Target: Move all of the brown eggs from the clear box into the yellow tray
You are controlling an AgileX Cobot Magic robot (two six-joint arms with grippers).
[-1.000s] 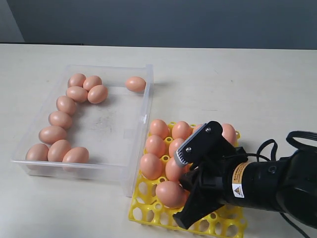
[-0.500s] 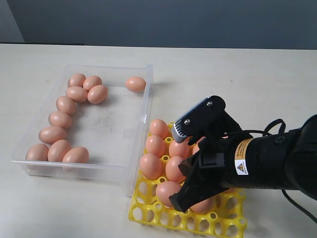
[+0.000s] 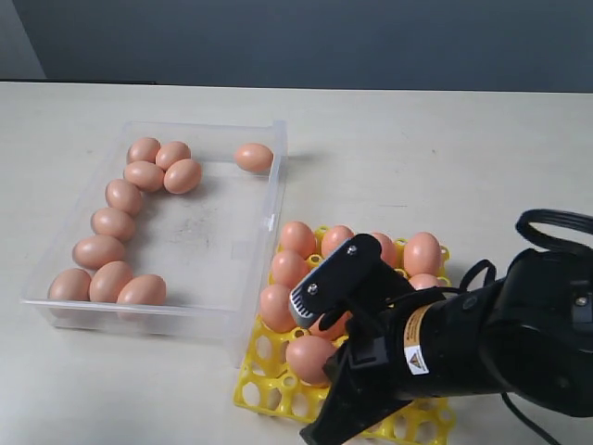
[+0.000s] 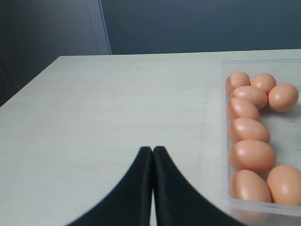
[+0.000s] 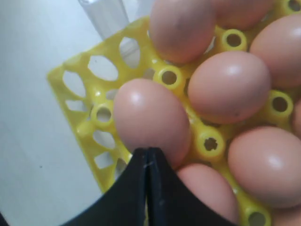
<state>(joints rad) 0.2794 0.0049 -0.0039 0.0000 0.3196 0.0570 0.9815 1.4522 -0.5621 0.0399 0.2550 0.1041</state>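
1. Exterior view: we count eleven brown eggs (image 3: 113, 223) in the clear box (image 3: 280, 158), left; others sit in the yellow tray (image 3: 264, 394), near right.
2. Right gripper (image 5: 148, 160) closed, empty, over the tray's near-left cups.
3. Left gripper (image 4: 153, 155) closed, empty, above the table (image 4: 94, 117) beside the box.

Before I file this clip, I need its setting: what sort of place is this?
Likely a lab test bench: pale table, plain dark wall, and just a clear box and yellow tray of brown eggs.
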